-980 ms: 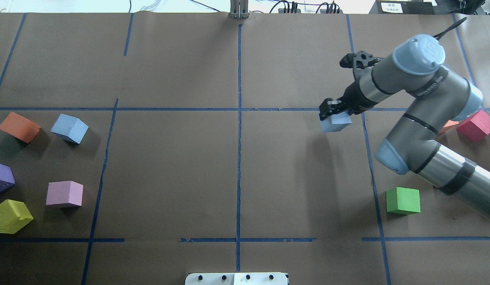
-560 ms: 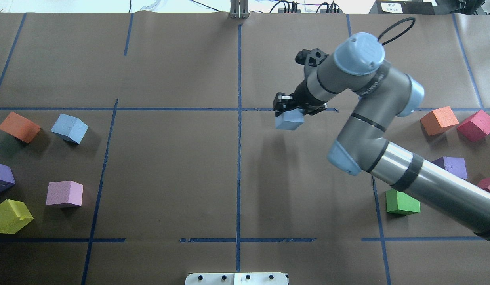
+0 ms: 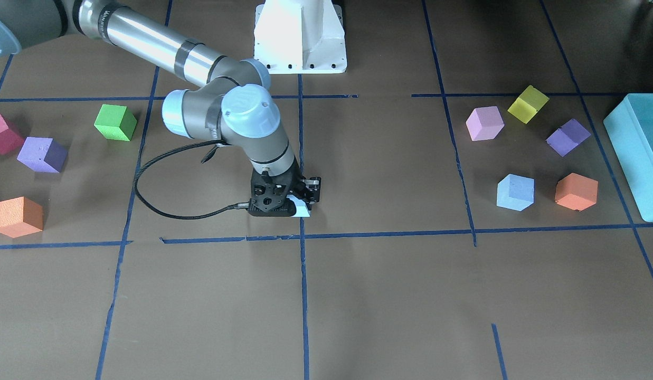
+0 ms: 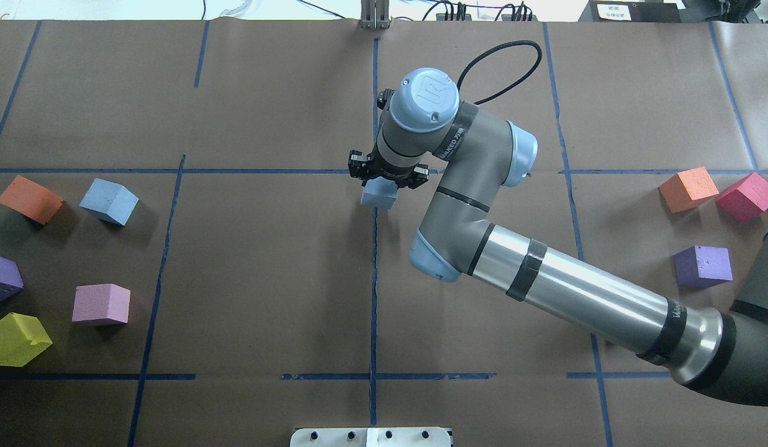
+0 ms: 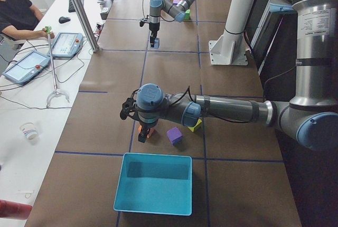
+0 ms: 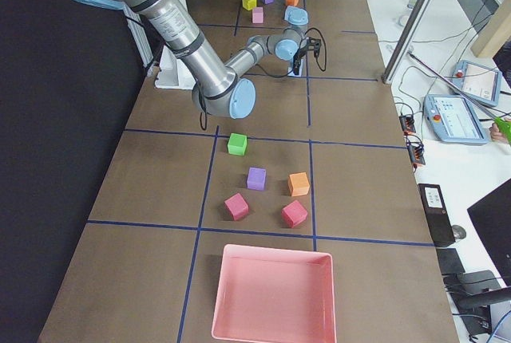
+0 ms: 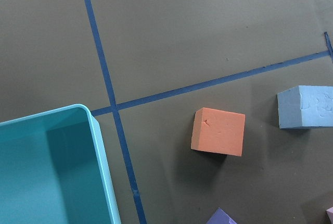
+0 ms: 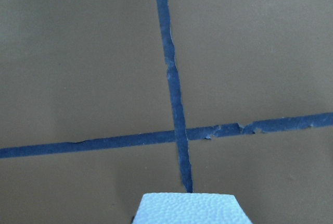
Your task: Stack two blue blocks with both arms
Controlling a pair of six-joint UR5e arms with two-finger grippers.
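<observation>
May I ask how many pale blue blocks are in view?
2: the held blue block in the right tool at centre; the loose blue block beside an orange cube, robot's left.

Right arm [image 3: 147, 45] enters from top left, elbow bent, wrist upright near table centre. Right gripper [image 3: 300, 201] points down, clamped on pale blue block [image 3: 303, 211]. Only a corner of block shows, beside centre tape line [image 3: 303, 295]. Block touching table or not: cannot tell. Black cable [image 3: 147, 203] loops off wrist.

Second pale blue block [image 3: 515, 192] well apart on view's right, just beside orange block [image 3: 576, 191]. Purple block [image 3: 568, 136], pink block [image 3: 484, 123], yellow block [image 3: 527, 104] behind them. Teal box [image 3: 637, 153] at right edge.

View's left: green block [image 3: 115, 122], red block [image 3: 3, 133], second purple block [image 3: 42, 154], second orange block [image 3: 17, 216]. White pedestal [image 3: 300, 34] top centre.
</observation>
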